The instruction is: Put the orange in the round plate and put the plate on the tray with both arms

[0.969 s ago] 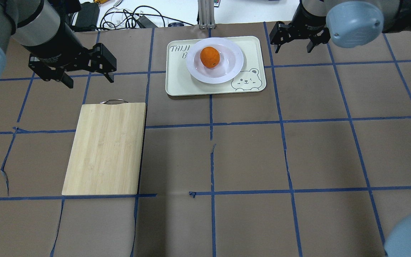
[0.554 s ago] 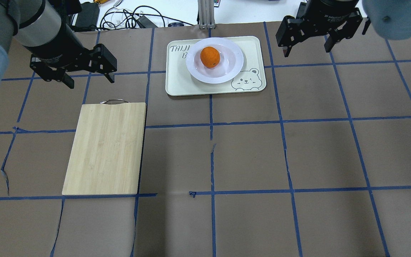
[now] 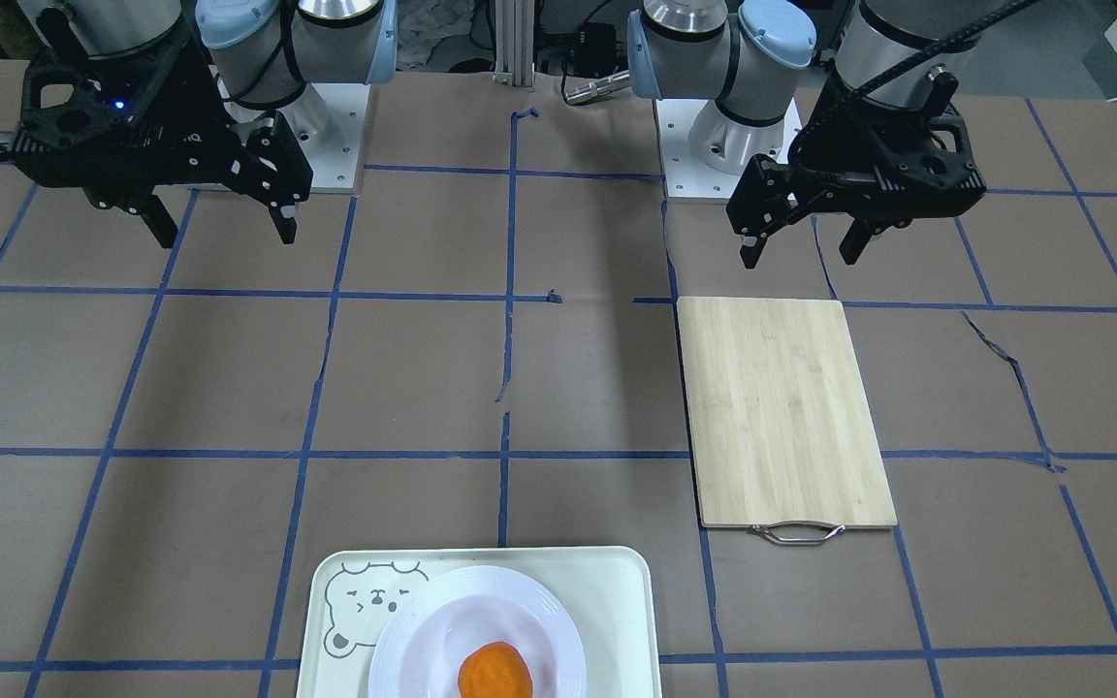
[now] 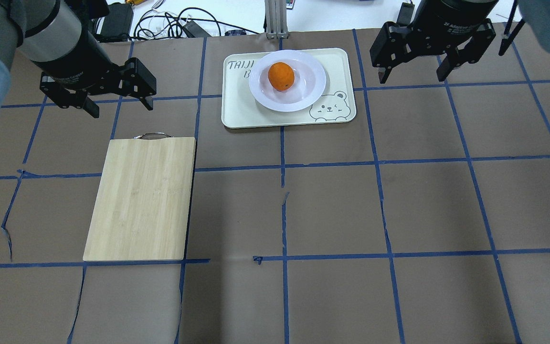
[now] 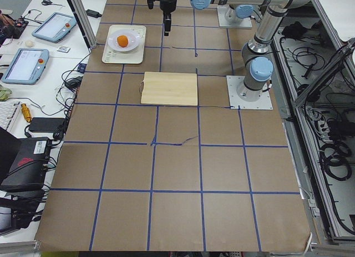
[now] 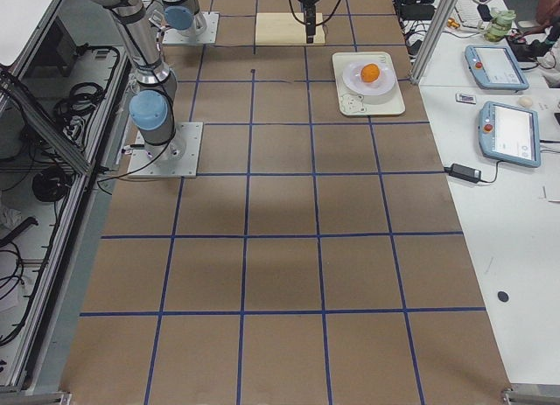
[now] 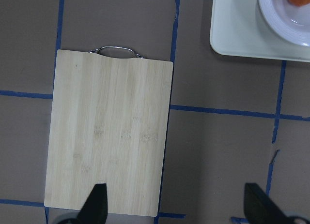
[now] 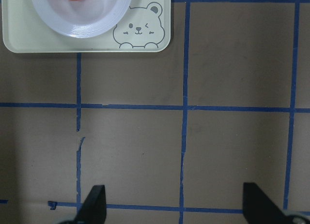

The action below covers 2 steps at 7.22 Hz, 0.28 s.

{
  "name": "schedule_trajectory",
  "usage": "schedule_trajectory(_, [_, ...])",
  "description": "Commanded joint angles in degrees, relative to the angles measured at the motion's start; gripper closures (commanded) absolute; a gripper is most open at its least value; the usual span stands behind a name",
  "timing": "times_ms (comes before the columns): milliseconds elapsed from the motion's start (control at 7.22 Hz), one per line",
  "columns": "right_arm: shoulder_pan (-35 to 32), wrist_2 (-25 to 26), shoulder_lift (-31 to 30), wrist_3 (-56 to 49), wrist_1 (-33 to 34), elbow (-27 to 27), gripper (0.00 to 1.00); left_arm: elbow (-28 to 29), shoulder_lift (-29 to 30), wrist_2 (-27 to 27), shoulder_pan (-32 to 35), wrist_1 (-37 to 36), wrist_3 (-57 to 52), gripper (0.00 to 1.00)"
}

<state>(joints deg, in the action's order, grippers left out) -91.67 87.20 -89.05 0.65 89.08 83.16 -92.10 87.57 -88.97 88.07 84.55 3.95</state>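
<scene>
The orange (image 4: 281, 76) is small, round and bright, with a darker spot low on its skin. It lies in the well of the plate (image 4: 303, 101), a little left of the middle. The plate is glossy white with a ridged rim and rests on the tray (image 4: 241, 111), at the top centre of the overhead view. The tray is pale cream with rounded corners. Its long axis runs left to right in that frame, and a grey bear face (image 4: 331, 107) sits in its lower right corner.

The plate covers part of the lettering in the tray's upper left corner, so only a few letters can be read. In the front view the bottom edge cuts off tray, plate and orange. The left wrist view catches just a tray corner, a piece of plate rim and a sliver of orange at the upper right. The right wrist view shows the tray's bear end at the upper left, with plate and orange clipped by the top edge.

The left gripper (image 4: 122, 110) hangs at the upper left, jaws spread and empty, above the handle (image 4: 152, 136) end of the board (image 4: 141, 200). The board's long axis runs nearly top to bottom, leaning slightly. The right gripper (image 4: 411, 77) hangs at the upper right, apart from the tray, also spread wide and holding nothing.
</scene>
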Motion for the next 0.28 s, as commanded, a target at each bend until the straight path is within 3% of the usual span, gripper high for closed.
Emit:
schedule_trajectory(0, [0.2, 0.0, 0.0, 0.1, 0.2, 0.0, 0.0, 0.1, 0.1, 0.0, 0.1, 0.0, 0.0, 0.0])
schedule_trajectory(138, [0.2, 0.0, 0.0, 0.1, -0.2, 0.0, 0.0, 0.0, 0.1, 0.0, 0.1, 0.0, 0.0, 0.0])
